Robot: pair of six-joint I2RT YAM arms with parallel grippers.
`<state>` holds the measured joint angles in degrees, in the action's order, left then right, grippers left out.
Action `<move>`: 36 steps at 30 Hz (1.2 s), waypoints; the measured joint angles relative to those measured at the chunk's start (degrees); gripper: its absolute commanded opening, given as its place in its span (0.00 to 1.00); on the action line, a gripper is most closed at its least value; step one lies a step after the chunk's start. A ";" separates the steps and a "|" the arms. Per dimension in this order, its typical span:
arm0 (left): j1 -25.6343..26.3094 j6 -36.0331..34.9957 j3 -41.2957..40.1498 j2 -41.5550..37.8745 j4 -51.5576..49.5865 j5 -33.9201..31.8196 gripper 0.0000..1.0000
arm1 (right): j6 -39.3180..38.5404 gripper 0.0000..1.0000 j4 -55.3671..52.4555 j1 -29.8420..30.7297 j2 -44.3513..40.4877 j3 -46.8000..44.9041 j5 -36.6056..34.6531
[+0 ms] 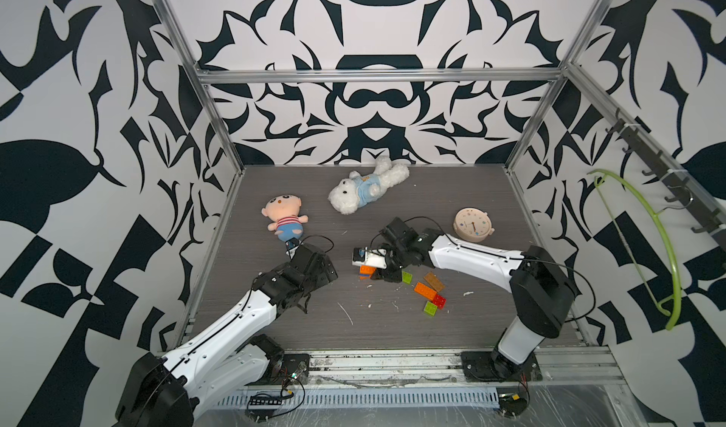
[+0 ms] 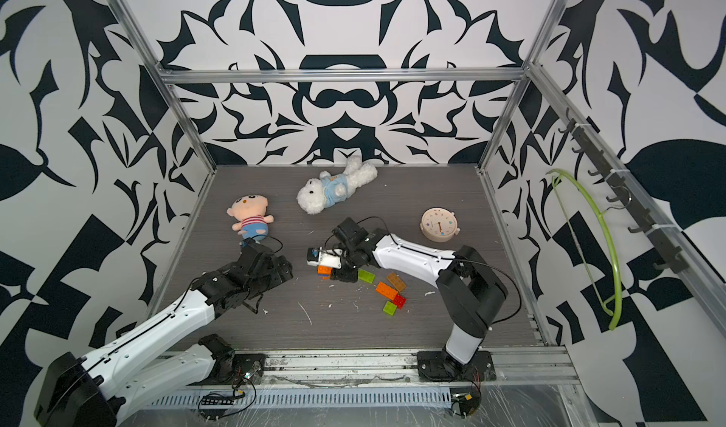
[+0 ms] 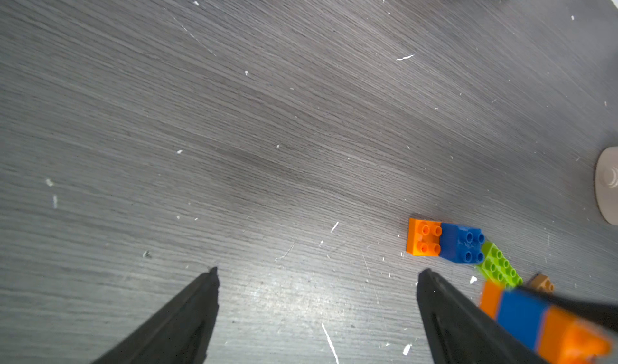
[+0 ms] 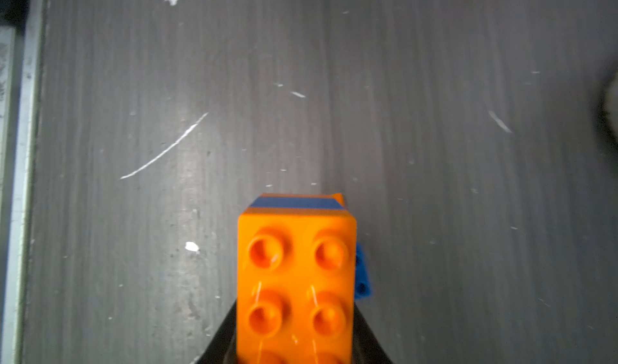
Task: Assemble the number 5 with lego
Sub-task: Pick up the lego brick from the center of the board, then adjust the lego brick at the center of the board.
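– Lego, where is it seen?
– One stack (image 4: 296, 245) (orange, blue, orange) is clamped at its sides by the right gripper (image 4: 296, 308). Whether it touches the table (image 4: 434, 144) cannot be told.
– And the other pieces?
– In the left wrist view an orange-blue pair (image 3: 444, 243) is laid flat on the table. A green brick (image 3: 500, 267) is just beside its blue end, and a tan brick (image 3: 543, 282) is near that. In both top views an orange brick (image 1: 423, 289), a red brick (image 1: 439, 300) and a second green brick (image 1: 431, 308) are found close together, touching, near the right arm.
– How is the left gripper (image 3: 317, 273) kept?
– It is spread wide over bare table, and nothing is seen between its jaws.
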<state>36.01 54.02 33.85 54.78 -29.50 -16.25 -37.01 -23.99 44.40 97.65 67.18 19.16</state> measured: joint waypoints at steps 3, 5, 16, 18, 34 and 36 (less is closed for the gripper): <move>0.00 0.00 0.00 -0.04 -0.04 -0.02 0.99 | -0.50 0.36 -0.15 -3.43 1.90 2.32 0.11; 0.00 0.00 0.00 -0.31 -0.26 -0.02 0.99 | -0.52 0.36 -0.17 -5.01 4.07 4.02 0.04; 0.00 0.04 0.00 -2.23 -0.79 -0.46 0.99 | -0.39 0.36 -0.48 -6.38 15.43 9.86 -1.62; 0.00 0.04 0.00 -2.21 -0.79 -0.46 0.99 | -0.33 0.36 -0.79 -6.10 16.09 9.99 -1.68; 0.00 0.00 0.00 0.61 -0.70 -0.39 0.99 | 1.22 0.37 -1.07 -3.34 12.61 6.51 -1.38; 0.00 0.00 0.00 0.61 -0.72 -0.42 0.99 | 1.81 0.37 -0.98 -3.21 11.98 5.81 -1.33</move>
<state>36.01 54.02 33.85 55.40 -30.22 -16.67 -35.20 -24.97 41.19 109.62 72.99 17.82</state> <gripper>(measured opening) 0.992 0.372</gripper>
